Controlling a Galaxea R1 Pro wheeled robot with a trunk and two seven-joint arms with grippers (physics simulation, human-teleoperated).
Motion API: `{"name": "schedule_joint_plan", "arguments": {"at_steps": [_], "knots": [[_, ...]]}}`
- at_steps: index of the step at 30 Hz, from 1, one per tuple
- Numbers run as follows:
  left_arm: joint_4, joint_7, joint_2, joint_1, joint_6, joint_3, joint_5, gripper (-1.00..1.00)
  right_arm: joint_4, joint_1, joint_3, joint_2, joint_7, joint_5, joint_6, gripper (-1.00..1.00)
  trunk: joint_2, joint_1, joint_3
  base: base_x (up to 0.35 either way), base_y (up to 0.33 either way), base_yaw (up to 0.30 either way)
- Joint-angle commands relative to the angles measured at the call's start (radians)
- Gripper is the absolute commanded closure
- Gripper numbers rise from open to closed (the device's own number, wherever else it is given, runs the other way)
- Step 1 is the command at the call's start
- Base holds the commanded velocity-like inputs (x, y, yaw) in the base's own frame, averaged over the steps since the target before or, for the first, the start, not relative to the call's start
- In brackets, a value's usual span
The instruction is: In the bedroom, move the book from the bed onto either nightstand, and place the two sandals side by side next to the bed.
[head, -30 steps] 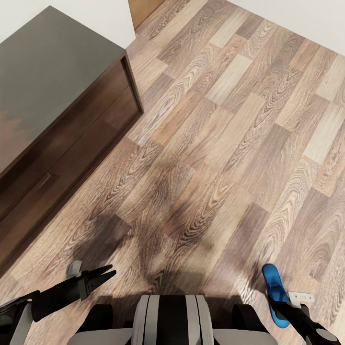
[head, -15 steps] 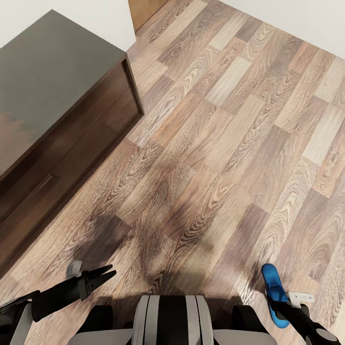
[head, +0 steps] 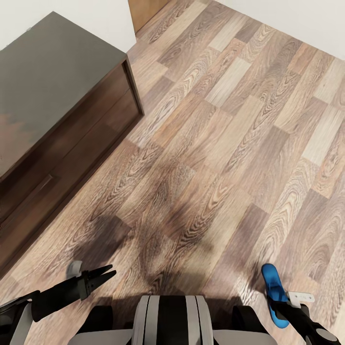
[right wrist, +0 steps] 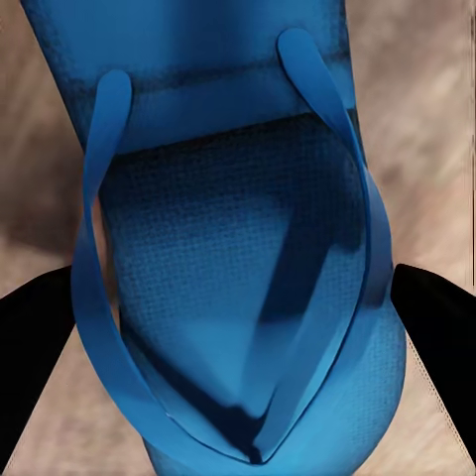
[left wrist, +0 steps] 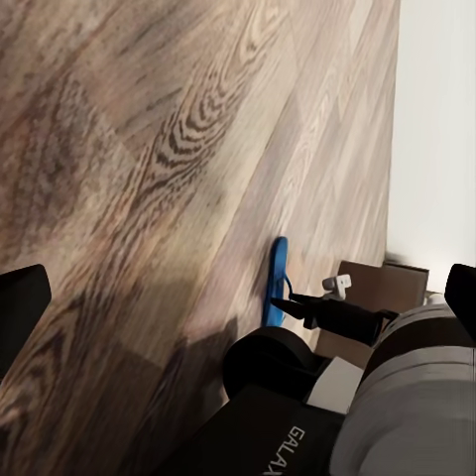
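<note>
A bright blue flat rubber sandal with thin blue straps shows a finely dotted sole. The wood-plank floor mixes grey-brown and tan grain. A long low glossy cabinet is dark brown; the walls are white.

a grey-brown wood-plank floor runs across the room, its boards laid on a diagonal. a long low dark brown cabinet with a glossy top stands at the left against a white wall. another white wall borders the floor at the far right.
</note>
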Motion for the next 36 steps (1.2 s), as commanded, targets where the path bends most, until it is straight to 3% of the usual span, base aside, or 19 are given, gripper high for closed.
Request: {"name": "schedule_joint_plan", "arguments": {"at_steps": [1, 19, 22, 27, 30, 33, 36], "knots": [[0.000, -0.002, 0.000, 0.000, 0.009, 0.000, 0.003, -1.00, -0.002, 0.000, -0.004, 0.001, 0.008, 0.005, 0.006, 1.00, 0.000, -0.001, 0.004, 0.000, 0.000, 0.000], [-0.001, -0.002, 0.001, 0.000, 0.008, 0.000, 0.000, -1.00, -0.008, 0.000, -0.010, 0.000, 0.012, 0.000, 0.012, 1.00, 0.004, -0.009, 0.073, 0.000, 0.000, 0.000], [-0.001, -0.002, 0.001, 0.000, 0.008, 0.000, 0.000, -1.00, -0.011, 0.000, -0.052, 0.001, 0.021, -0.002, 0.017, 1.00, 0.005, -0.010, 0.085, 0.000, 0.000, 0.000], [-0.001, -0.002, 0.000, 0.000, 0.008, 0.000, 0.000, -1.00, -0.031, 0.001, -0.182, 0.002, 0.026, -0.004, 0.021, 1.00, 0.006, -0.012, 0.104, 0.000, 0.000, 0.000], [-0.001, -0.002, -0.001, 0.000, 0.009, 0.000, 0.000, -1.00, -0.094, 0.001, -0.207, 0.002, 0.026, -0.005, 0.043, 1.00, 0.007, -0.014, 0.116, 0.000, 0.000, 0.000], [-0.001, -0.002, -0.001, 0.000, 0.009, 0.000, 0.000, -1.00, -0.134, 0.001, -0.215, 0.002, 0.027, -0.028, 0.118, 1.00, 0.008, -0.015, 0.127, 0.000, 0.000, 0.000], [-0.001, -0.002, -0.001, 0.000, 0.009, 0.000, 0.000, -1.00, -0.150, 0.001, -0.219, -0.002, 0.052, -0.118, 0.250, 1.00, 0.008, -0.016, 0.139, 0.000, 0.000, 0.000]]}}
